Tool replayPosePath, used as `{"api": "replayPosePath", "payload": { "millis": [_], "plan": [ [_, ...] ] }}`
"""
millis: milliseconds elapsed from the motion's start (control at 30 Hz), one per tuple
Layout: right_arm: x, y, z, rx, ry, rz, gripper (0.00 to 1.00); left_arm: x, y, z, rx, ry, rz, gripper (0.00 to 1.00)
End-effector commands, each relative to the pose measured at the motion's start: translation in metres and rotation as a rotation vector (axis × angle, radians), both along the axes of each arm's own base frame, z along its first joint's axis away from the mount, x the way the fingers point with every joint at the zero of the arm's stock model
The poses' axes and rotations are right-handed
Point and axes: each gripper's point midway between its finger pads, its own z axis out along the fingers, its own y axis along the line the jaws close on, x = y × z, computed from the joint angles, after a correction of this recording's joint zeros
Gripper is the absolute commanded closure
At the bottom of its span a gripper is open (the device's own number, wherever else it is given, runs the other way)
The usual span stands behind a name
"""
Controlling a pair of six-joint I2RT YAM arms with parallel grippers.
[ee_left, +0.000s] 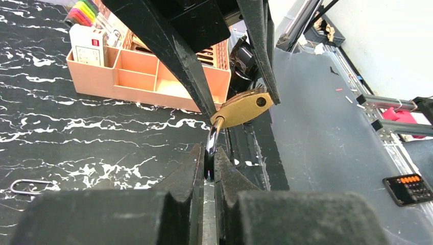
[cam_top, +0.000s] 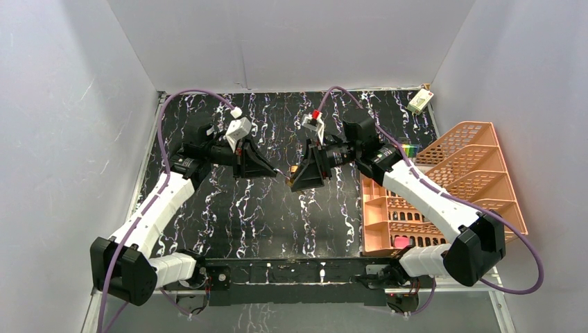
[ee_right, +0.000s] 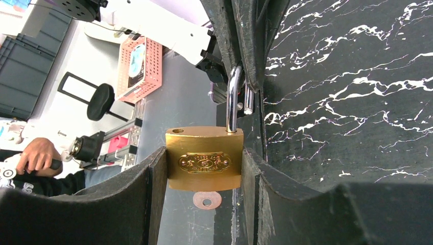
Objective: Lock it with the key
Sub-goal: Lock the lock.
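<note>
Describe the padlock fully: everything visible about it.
The padlock has a brass-looking body with an embossed oval badge and a silvery shackle, open, its free end swung off the empty hole. A key protrudes beneath. The right gripper clamps its body; the left gripper pinches the shackle.

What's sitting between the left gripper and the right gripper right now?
The padlock alone: the right gripper clamps it, and the left gripper pinches its open shackle. Both wrist views show it.
</note>
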Motion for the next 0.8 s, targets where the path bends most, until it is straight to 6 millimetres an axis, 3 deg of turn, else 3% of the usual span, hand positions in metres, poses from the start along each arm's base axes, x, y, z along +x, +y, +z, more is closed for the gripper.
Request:
{"api": "replayPosePath", "payload": {
  "millis": [0, 133, 200, 300, 333, 367, 467, 600, 700, 767],
  "plan": [
    [-0.003, 0.004, 0.036, 0.094, -0.094, 0.04, 0.66, -0.005, 0.0, 0.015, -0.028, -0.082, -0.021, 1.0],
    [0.001, 0.005, 0.032, 0.084, -0.089, 0.023, 0.66, -0.008, 0.001, 0.017, -0.033, -0.086, -0.03, 1.0],
    [0.004, 0.006, 0.031, 0.074, -0.096, 0.006, 0.59, -0.008, 0.001, 0.018, -0.032, -0.078, -0.027, 1.0],
    [0.016, 0.007, 0.029, 0.034, -0.132, -0.057, 0.28, -0.001, 0.0, 0.02, -0.027, -0.076, 0.012, 1.0],
    [0.02, 0.006, 0.028, 0.009, -0.144, -0.081, 0.07, 0.003, -0.001, 0.022, -0.024, -0.065, 0.046, 1.0],
    [0.026, 0.005, 0.028, -0.008, -0.167, -0.118, 0.02, 0.009, -0.002, 0.022, -0.027, -0.062, 0.089, 1.0],
    [0.045, 0.001, 0.037, -0.032, -0.248, -0.236, 0.02, 0.022, -0.003, 0.032, -0.093, -0.088, 0.191, 1.0],
    [0.084, -0.024, 0.064, -0.013, -0.379, -0.576, 0.01, 0.036, 0.0, 0.061, -0.267, -0.148, 0.336, 1.0],
    [0.077, -0.044, 0.096, 0.156, -0.507, -0.683, 0.02, 0.042, 0.006, 0.076, -0.369, -0.173, 0.422, 1.0],
    [0.066, -0.051, 0.097, 0.25, -0.569, -0.69, 0.01, 0.04, 0.009, 0.087, -0.44, -0.18, 0.438, 1.0]
  ]
}}
